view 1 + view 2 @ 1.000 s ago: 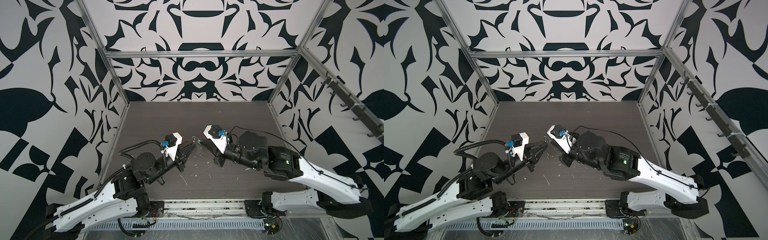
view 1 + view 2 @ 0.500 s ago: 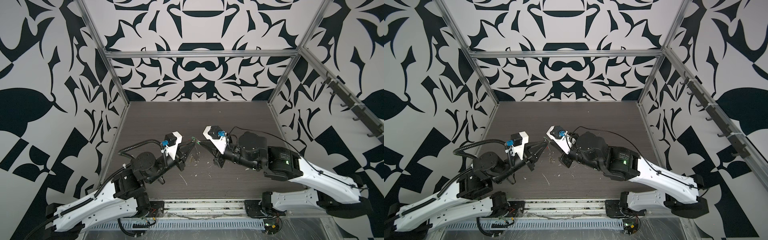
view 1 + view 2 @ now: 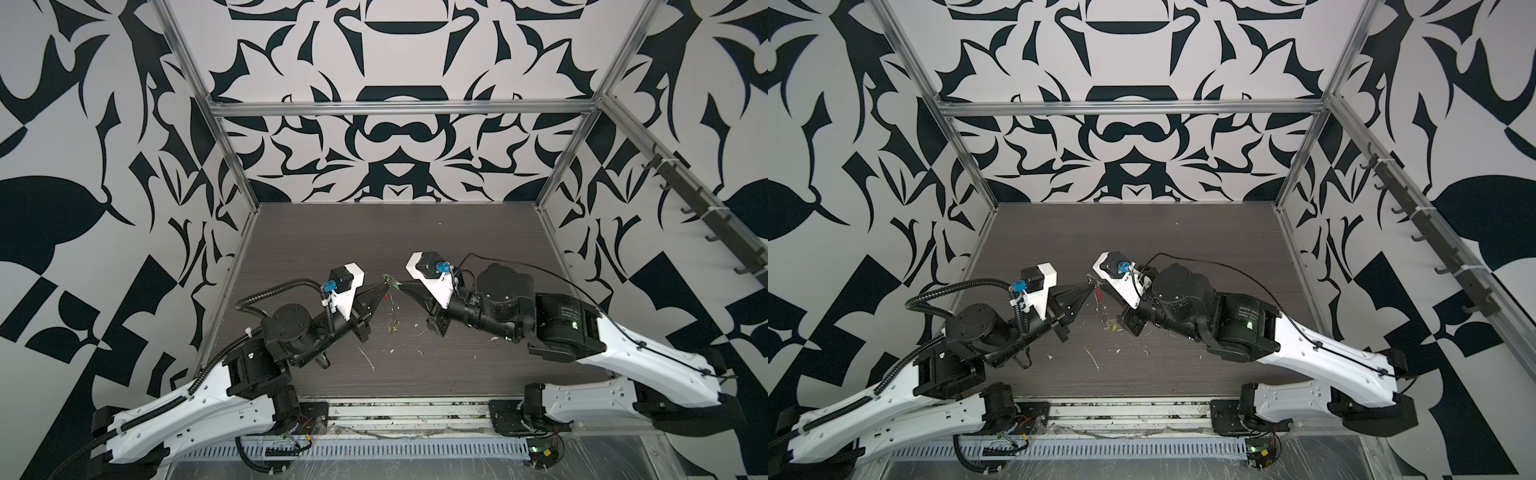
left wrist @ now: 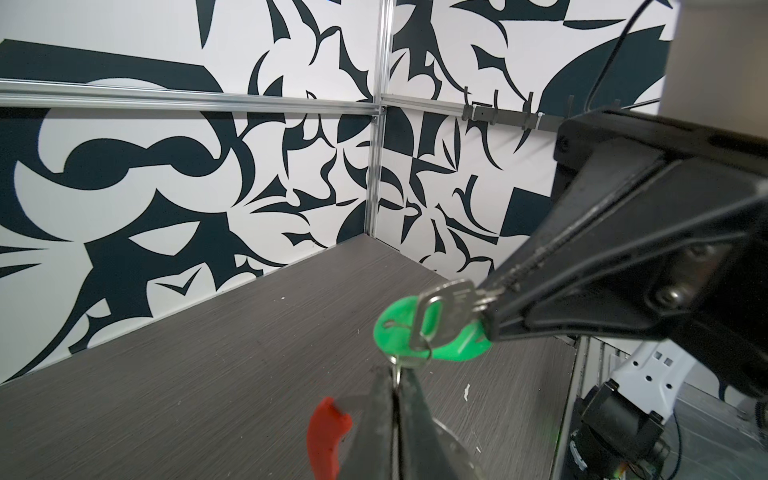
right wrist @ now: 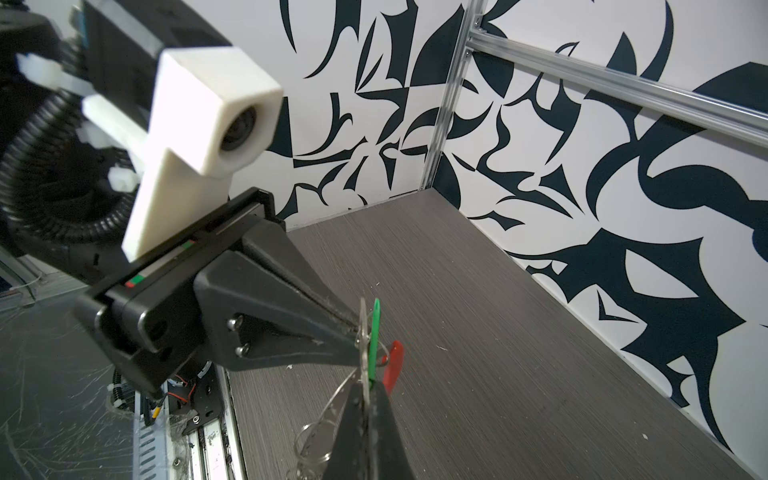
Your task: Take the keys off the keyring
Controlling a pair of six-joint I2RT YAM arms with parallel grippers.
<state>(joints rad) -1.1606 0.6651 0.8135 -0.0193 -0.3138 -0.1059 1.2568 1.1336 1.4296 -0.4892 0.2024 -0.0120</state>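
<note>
Your left gripper (image 4: 397, 374) clenches the keyring (image 4: 328, 419), your right gripper (image 5: 365, 388) the green-tagged key (image 4: 446, 301), both above the tabletop (image 4: 208, 374); freeing that key is in hand, so next likely slide it off.

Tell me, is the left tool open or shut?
Shut: the left tool, jaws together, pinches the thin silver ring at the round green plastic tag.
</note>
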